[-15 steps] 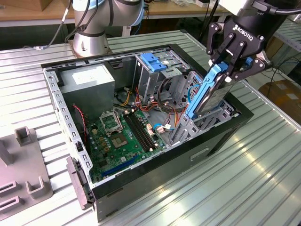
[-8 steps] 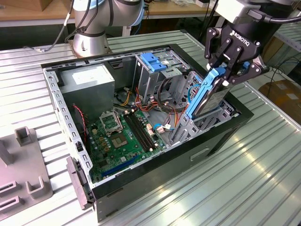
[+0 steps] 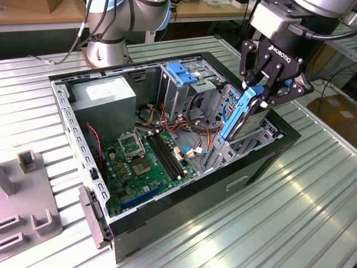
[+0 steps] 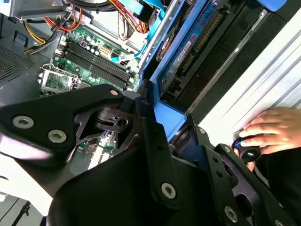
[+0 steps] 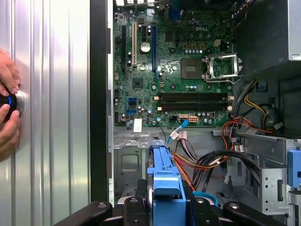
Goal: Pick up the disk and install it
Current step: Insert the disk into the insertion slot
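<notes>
Blue-railed disk (image 3: 241, 114) in gripper (image 3: 270, 92), partly inside open computer case (image 3: 234, 190).

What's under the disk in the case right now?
The disk, tilted in the gripper, hangs over the grey metal drive bay at the open case's edge. Its lower end reaches the bay. The slot floor beneath is hidden by the disk itself.

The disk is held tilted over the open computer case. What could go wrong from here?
The grey metal disk in its light-blue plastic carrier is tilted in the black gripper; it may jam against the metal drive bay.
Loose orange and black cables lie near that bay and could be pinched.
A person's hand rests close beside the black computer case and could be struck.
</notes>
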### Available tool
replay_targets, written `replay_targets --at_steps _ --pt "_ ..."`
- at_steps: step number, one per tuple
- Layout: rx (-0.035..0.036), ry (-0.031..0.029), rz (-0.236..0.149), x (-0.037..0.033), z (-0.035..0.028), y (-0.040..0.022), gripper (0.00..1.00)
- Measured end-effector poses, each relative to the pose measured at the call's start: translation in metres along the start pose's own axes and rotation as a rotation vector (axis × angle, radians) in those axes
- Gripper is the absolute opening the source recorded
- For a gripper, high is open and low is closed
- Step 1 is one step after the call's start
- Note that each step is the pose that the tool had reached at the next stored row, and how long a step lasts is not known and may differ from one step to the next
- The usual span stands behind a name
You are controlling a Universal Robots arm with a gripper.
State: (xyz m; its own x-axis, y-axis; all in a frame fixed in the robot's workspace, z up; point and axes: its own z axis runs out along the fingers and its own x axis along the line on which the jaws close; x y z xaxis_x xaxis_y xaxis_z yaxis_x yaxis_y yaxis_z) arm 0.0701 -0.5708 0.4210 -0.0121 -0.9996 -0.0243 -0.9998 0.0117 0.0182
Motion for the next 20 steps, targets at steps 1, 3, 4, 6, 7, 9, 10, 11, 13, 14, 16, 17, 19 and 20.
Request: replay_targets --at_steps 1,3,4,6,7,9,10,11,13,14,16,17,19,20 --pt "0.0000 0.0001 0.000 0.0000 0.0000 0.0000 0.37" --pt "0.0000 -0.0001 0.000 0.0000 0.0001 0.0000 0.37" --pt "0.0000 -0.0001 0.000 0.0000 0.0001 0.0000 0.37" --pt "0.0000 -0.0002 0.000 0.0000 0.0002 0.0000 0.37" --pt "0.0000 -0.0001 0.000 0.0000 0.0002 0.0000 0.37" --pt "0.0000 -0.0003 0.000 0.0000 0.0008 0.0000 0.37" --pt "0.0000 -0.0004 0.000 0.0000 0.0014 0.0000 0.37" --pt "0.0000 -0.0002 0.000 0.0001 0.0020 0.0000 0.37" --pt "0.0000 -0.0001 0.000 0.0001 0.0046 -0.0001 0.37" --pt "0.0000 -0.0002 0.000 0.0002 0.0065 -0.0001 0.37" --pt "0.0000 -0.0001 0.000 0.0003 0.0095 -0.0002 0.37" --pt "0.0000 -0.0003 0.000 0.0003 0.0122 -0.0002 0.37" --pt "0.0000 -0.0001 0.000 0.0004 0.0165 -0.0003 0.37" --pt "0.0000 -0.0002 0.000 0.0005 0.0181 -0.0003 0.37"
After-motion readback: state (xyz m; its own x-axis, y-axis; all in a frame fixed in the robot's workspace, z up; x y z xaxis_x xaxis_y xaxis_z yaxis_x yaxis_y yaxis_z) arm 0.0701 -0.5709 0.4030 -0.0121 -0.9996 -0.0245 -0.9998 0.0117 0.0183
